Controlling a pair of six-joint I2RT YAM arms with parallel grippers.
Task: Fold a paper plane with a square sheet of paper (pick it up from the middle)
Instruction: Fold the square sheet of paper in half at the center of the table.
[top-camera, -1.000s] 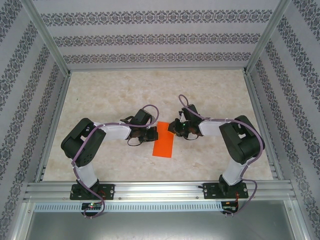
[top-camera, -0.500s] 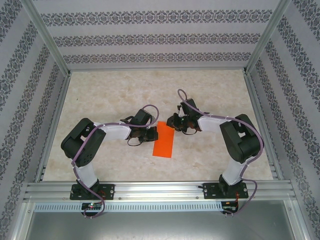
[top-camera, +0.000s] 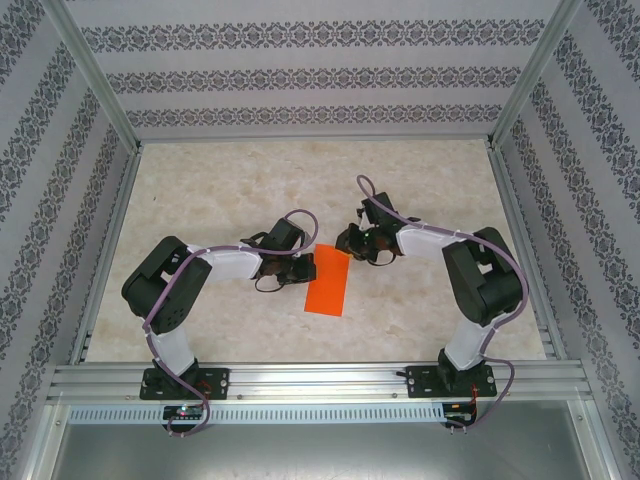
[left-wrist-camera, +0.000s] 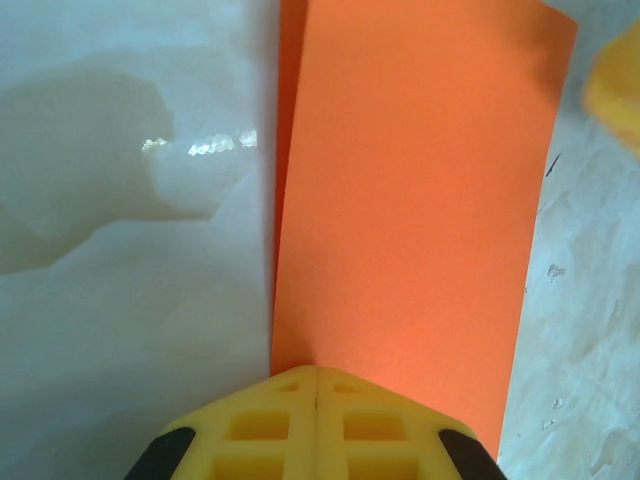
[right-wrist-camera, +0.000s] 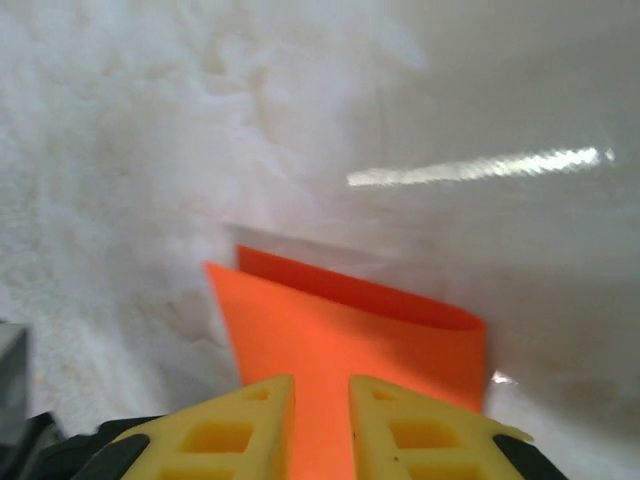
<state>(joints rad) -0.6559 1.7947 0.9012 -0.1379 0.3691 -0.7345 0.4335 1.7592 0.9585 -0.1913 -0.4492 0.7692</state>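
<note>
The square sheet of paper (top-camera: 327, 281) is bright orange and lies folded in half on the table, a narrow strip running from far to near. In the right wrist view the paper (right-wrist-camera: 340, 320) shows two layers with a rounded fold on the right. My left gripper (top-camera: 308, 266) is shut, its yellow tips (left-wrist-camera: 316, 372) meeting over the left edge of the paper (left-wrist-camera: 410, 200), where the lower layer peeks out. My right gripper (top-camera: 347, 245) is at the strip's far right corner; its jaws (right-wrist-camera: 320, 385) stand slightly open, with orange showing through the gap.
The marble-patterned tabletop (top-camera: 420, 180) is ringed by an aluminium frame (top-camera: 320, 378) and patterned walls. Both arms bend inward toward the middle. A yellow finger (left-wrist-camera: 615, 85) of the right gripper shows at the top right of the left wrist view.
My right gripper has drawn slightly back and away from the paper's far corner, and its jaws have parted a little. The left arm and the paper have stayed put.
</note>
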